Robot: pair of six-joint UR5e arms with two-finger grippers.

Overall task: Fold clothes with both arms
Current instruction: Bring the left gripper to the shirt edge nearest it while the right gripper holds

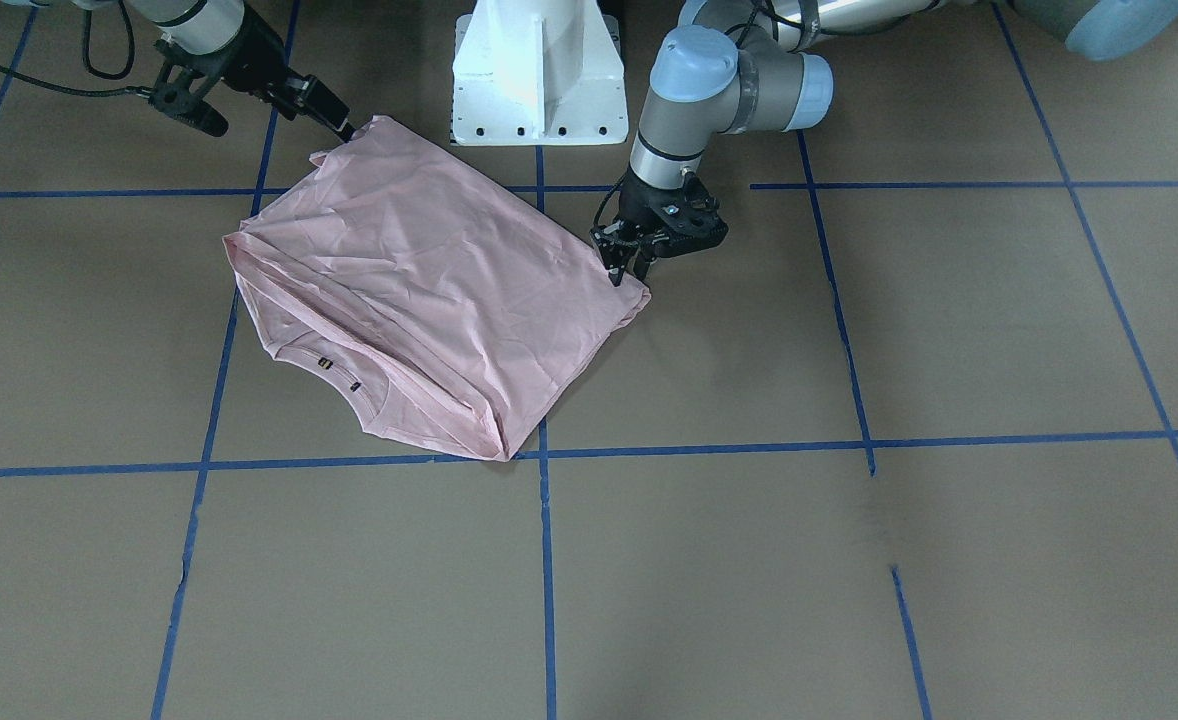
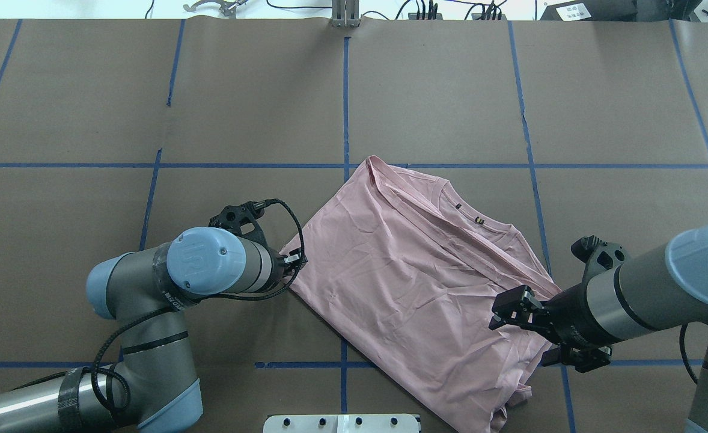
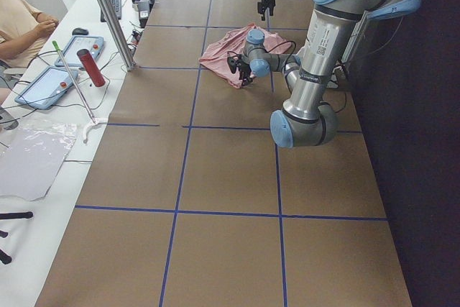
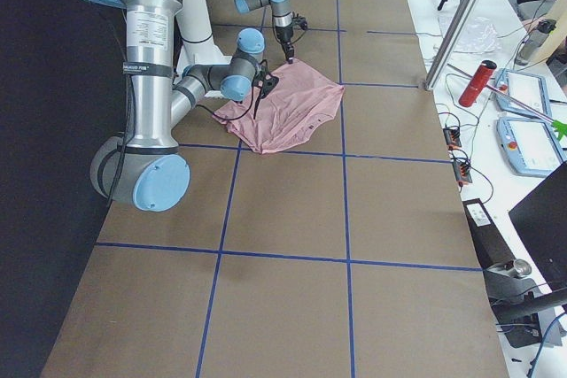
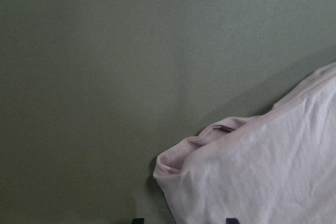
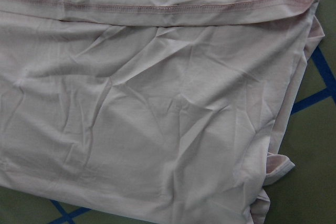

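1. The left arm (image 2: 210,270) bends in low from the left side of the desk (image 2: 77,90).
2. The left fingers (image 1: 627,267) point down at the left corner of the T-shirt (image 2: 402,282). In the left wrist view the two tips (image 5: 231,221) are apart. The cloth corner sits just in front of them.
3. The pink T-shirt lies flat on the desk between the two arms. It is folded over, with the plain side up, and it sits at a slant. Most of it is to the right of the middle blue line (image 2: 346,108). Its neck edge (image 2: 450,195) is on the side far from the robot and has two tiny dark tags (image 2: 479,220) by it.
4. The white base (image 1: 539,80) stands at the robot's edge of the desk, near the shirt.
5. The right fingers (image 1: 337,122) are well above the right part of the shirt, and do not touch the cloth. They are wide apart.
6. The right arm (image 2: 660,288) comes in from the right side.
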